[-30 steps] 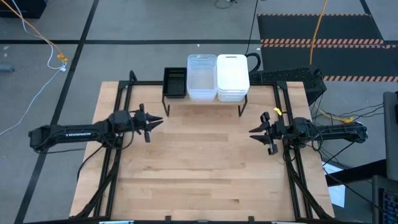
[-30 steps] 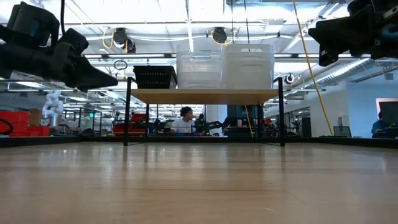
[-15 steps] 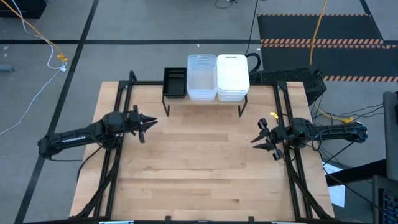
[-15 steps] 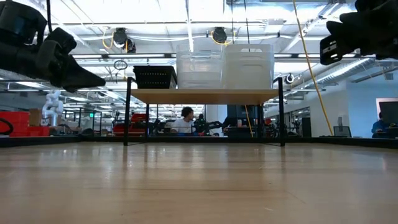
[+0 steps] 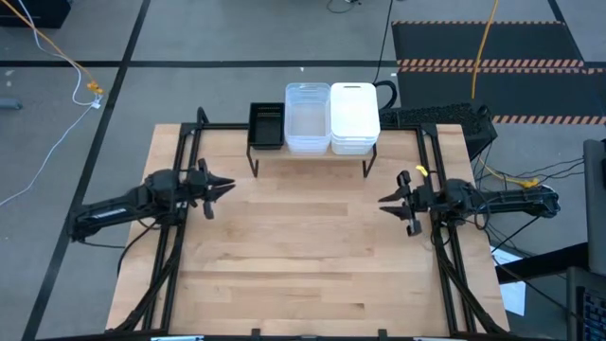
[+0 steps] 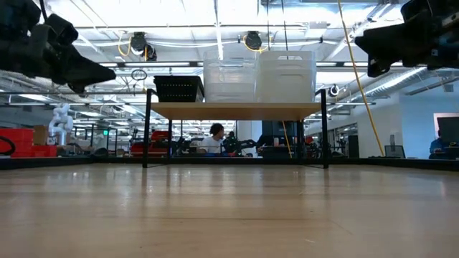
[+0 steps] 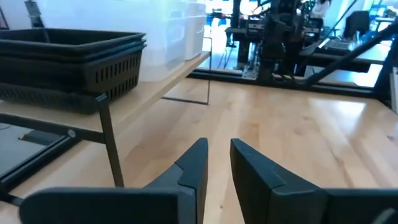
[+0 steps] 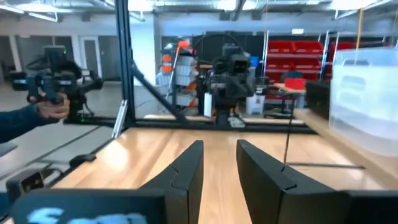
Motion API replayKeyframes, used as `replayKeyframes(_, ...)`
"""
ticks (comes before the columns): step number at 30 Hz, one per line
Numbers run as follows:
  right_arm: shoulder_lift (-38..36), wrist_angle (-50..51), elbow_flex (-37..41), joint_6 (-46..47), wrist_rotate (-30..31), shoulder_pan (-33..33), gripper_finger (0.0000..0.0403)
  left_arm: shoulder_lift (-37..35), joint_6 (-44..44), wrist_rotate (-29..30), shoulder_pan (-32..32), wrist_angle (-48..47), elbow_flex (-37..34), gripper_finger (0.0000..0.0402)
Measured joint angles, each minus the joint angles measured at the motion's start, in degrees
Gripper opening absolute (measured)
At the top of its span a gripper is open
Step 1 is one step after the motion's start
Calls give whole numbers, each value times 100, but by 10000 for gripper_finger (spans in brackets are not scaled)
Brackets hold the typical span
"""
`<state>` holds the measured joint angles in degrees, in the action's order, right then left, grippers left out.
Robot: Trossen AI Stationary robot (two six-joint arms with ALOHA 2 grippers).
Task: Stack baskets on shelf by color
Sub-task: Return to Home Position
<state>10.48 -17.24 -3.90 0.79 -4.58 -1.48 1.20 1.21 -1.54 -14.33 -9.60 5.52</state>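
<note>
Jaws of both grippers stand narrowly parted, holding nothing.

High view: left gripper and right gripper hover near opposite sides of the tabletop, well apart from the shelf at its far edge. The shelf bears, left to right, a black mesh stack, a clear stack and a white stack.

Low view: the black mesh stack is the lowest of the three.

Left wrist view: slotted black walls, nested rims.

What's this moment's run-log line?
shelf: black baskets, clear baskets, white baskets | left gripper: open, empty, table left | right gripper: open, empty, table right
</note>
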Motion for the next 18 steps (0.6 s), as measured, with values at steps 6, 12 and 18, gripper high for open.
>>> replayKeyframes(6,-45,-222,0,101,28,0,89,-111,95,2,279,-235,102,72)
replayKeyframes(12,-103,-219,0,187,12,0,89,-4,285,38,730,917,-402,72)
replayKeyframes(18,-130,-111,0,49,2,0,89,-4,207,397,1069,991,-451,72)
